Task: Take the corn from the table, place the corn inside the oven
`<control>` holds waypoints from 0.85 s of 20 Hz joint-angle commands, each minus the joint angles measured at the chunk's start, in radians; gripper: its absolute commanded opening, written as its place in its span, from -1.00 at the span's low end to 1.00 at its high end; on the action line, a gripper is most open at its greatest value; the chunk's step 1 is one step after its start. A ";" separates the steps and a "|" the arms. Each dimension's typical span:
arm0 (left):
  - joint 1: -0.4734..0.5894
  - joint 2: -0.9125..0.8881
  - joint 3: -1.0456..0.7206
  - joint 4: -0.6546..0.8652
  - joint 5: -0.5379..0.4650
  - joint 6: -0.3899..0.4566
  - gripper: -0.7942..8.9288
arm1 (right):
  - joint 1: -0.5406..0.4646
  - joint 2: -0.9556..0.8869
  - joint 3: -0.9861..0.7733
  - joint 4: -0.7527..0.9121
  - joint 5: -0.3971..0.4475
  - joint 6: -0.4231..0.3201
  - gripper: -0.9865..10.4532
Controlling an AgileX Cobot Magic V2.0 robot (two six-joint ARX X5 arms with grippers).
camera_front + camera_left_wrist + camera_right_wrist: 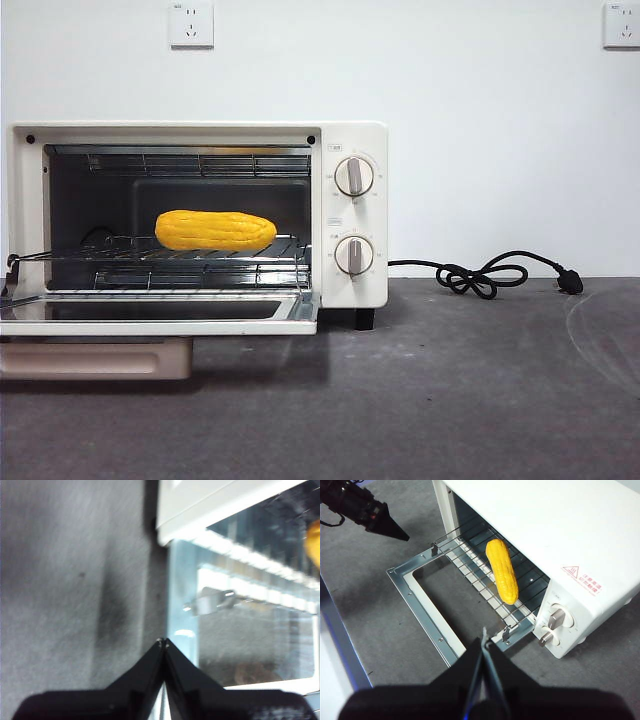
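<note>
The yellow corn (215, 230) lies lengthwise on the wire rack (200, 258) inside the cream-white oven (350, 135), whose glass door (160, 325) hangs open and flat. From the right wrist view the corn (502, 572) rests on the pulled-out rack (475, 575). My right gripper (484, 639) is shut and empty, high above the door's right front corner. My left gripper (163, 641) is shut and empty, over the table by the door's (185, 580) left edge; it also shows as a black tip (402, 536) in the right wrist view. No arm appears in the front view.
A black power cord (485, 275) with its plug lies coiled on the dark grey table (480, 400) to the right of the oven. Two wall sockets (191, 24) sit high on the white wall. The table's edge (340, 645) runs in front of the door.
</note>
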 commanded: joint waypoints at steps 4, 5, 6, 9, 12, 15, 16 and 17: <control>-0.031 0.087 -0.009 -0.067 -0.081 0.035 -0.85 | 0.000 0.004 0.003 0.006 -0.003 -0.014 -0.86; -0.041 0.099 -0.009 -0.074 -0.098 0.042 -0.85 | 0.000 0.004 0.003 0.006 -0.003 -0.015 -0.86; -0.051 0.109 -0.009 -0.080 -0.103 0.048 -0.85 | 0.000 0.004 0.003 0.006 -0.003 -0.015 -0.86; -0.084 0.134 -0.009 -0.111 -0.101 0.073 -0.85 | 0.000 0.004 0.003 0.007 -0.003 -0.016 -0.86; -0.113 0.153 -0.009 -0.149 -0.095 0.097 -0.85 | 0.000 0.004 0.003 0.006 -0.003 -0.016 -0.86; -0.121 0.153 -0.009 -0.176 -0.081 0.104 -0.85 | 0.000 0.004 0.003 0.005 -0.002 -0.016 -0.86; -0.117 0.153 -0.009 -0.180 -0.061 0.104 -0.85 | 0.000 0.004 0.003 0.005 -0.002 -0.016 -0.86; -0.111 0.153 -0.009 -0.181 -0.034 0.104 -0.85 | 0.000 0.004 0.003 0.005 -0.002 -0.016 -0.86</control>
